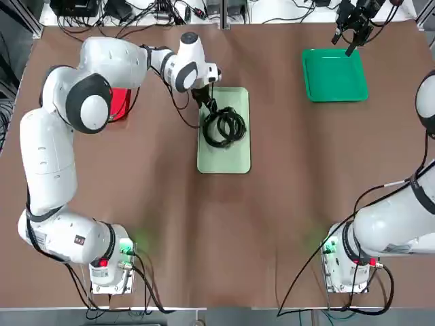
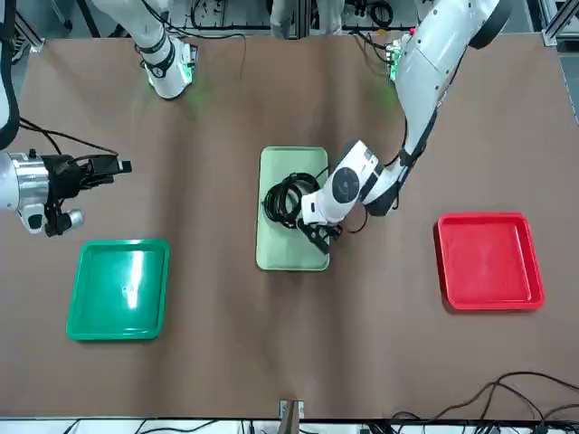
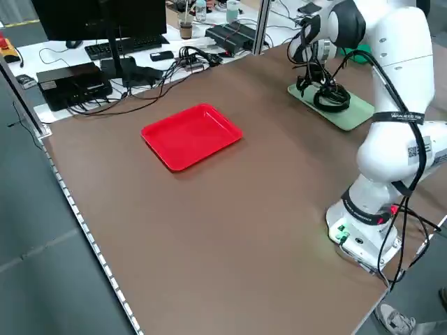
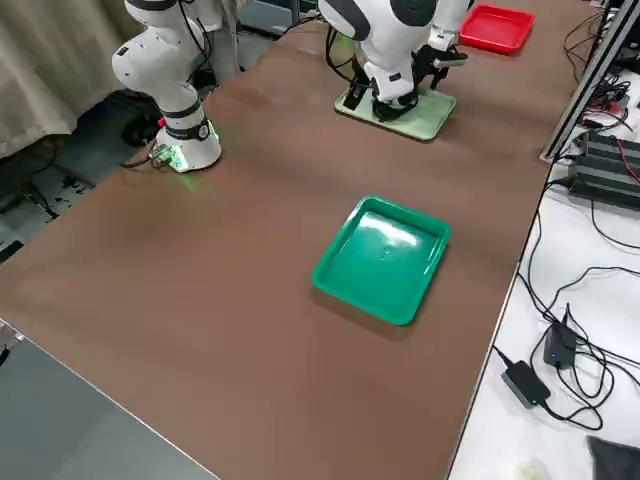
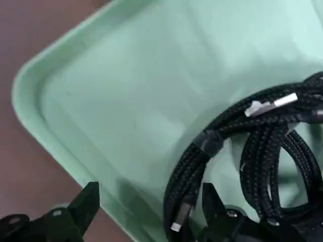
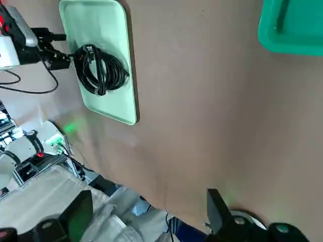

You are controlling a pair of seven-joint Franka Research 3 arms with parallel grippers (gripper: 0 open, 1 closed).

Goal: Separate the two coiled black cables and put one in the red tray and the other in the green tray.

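The two coiled black cables [image 1: 224, 127] lie overlapped as one bundle on a pale mint tray [image 1: 224, 155]. My left gripper [image 1: 203, 99] is low over that tray's far left part, at the bundle's edge. The left wrist view shows it open [image 5: 151, 212], one finger outside the tray rim and the other by the braided coils [image 5: 252, 151]. The red tray [image 2: 488, 260] sits on the left side, partly hidden under the left arm in the top view. The green tray [image 1: 334, 75] lies far right. My right gripper [image 1: 350, 32] hovers open beyond its far edge.
Cords and electronics crowd the strip beyond the table's far edge [image 3: 126, 70]. The arm bases [image 1: 109, 261] stand at the near corners with wiring trailing from them. Brown tabletop [image 1: 285, 204] stretches between the trays.
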